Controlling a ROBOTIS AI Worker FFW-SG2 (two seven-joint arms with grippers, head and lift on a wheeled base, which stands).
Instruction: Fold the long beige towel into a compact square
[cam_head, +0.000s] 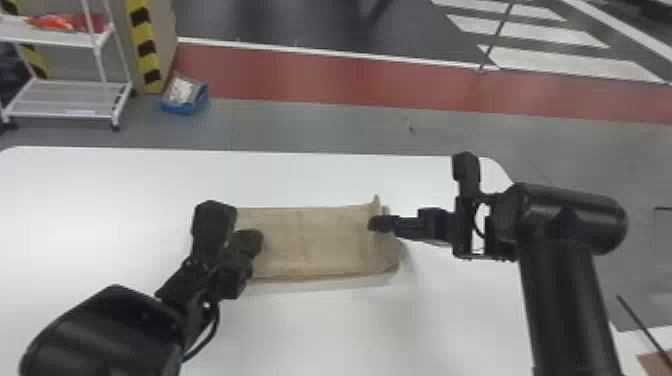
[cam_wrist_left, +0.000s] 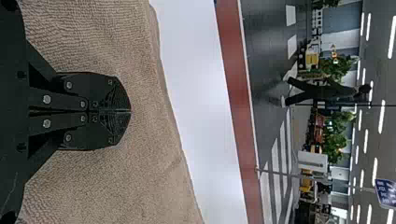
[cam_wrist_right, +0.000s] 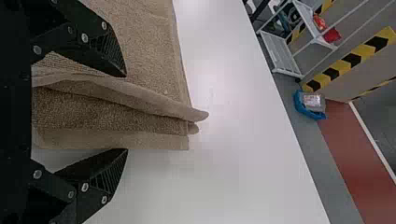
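The left gripper (cam_head: 250, 240) is pressing its jaws together. Beige towel (cam_head: 320, 240) folds are lying between the right gripper's (cam_head: 374, 223) spread jaws.

Beyond the white table's (cam_head: 100, 180) far edge, the grey floor (cam_head: 300, 125) is crossed by a red strip (cam_head: 300, 75). Past its far left corner, a white shelf cart (cam_head: 75, 111) is seen; the ceiling is lit by strip lights (cam_wrist_left: 392, 37).
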